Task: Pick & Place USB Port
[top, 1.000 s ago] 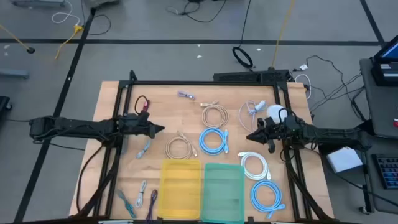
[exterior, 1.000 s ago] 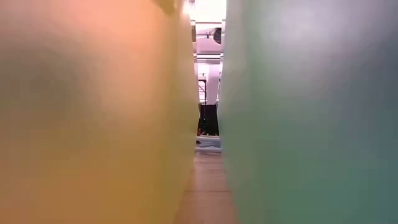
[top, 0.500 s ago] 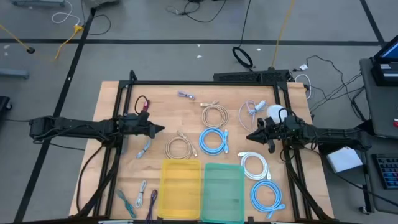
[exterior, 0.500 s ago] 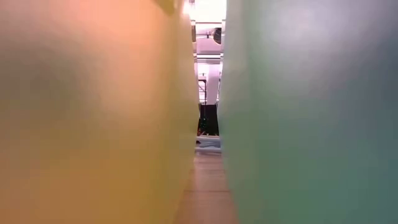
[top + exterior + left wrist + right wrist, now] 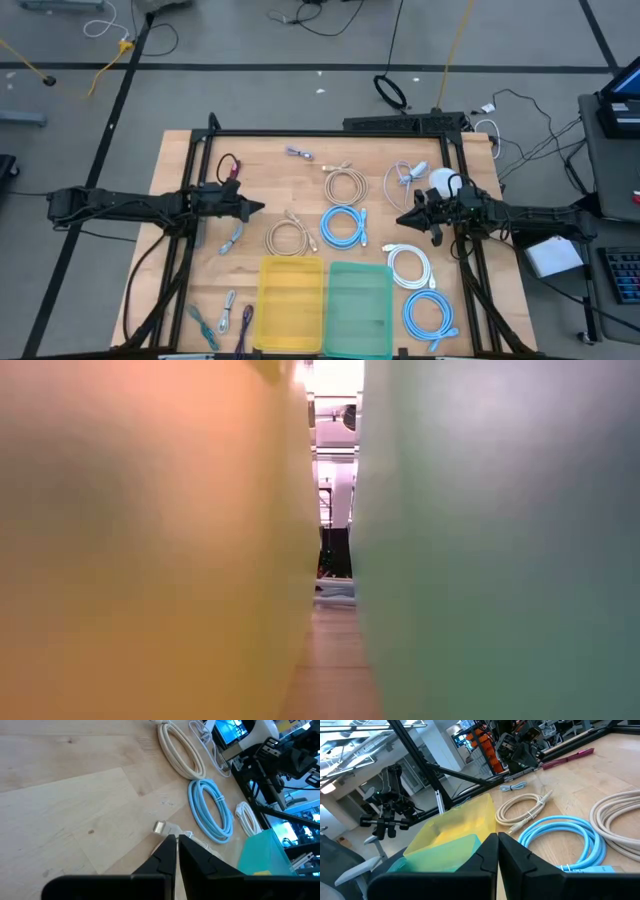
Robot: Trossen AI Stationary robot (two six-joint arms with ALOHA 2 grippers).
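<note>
Several coiled USB cables lie flat on the wooden table: a beige coil [image 5: 345,183], a blue coil [image 5: 344,228], a second beige coil [image 5: 289,237], a white coil [image 5: 408,266] and another blue coil [image 5: 430,315]. My left gripper [image 5: 258,208] hovers shut at the table's left, pointing at the second beige coil, whose metal plug [image 5: 159,826] lies just past the fingertips [image 5: 177,840]. My right gripper [image 5: 402,220] hovers shut at the right, beside the blue coil [image 5: 560,837]. Neither gripper holds anything.
A yellow bin [image 5: 291,305] and a green bin [image 5: 359,308] stand side by side at the near edge; their walls fill the low view. Short cables lie at the near left [image 5: 215,320], the left [image 5: 232,238] and the far side [image 5: 298,153]. A black frame [image 5: 330,133] rims the table.
</note>
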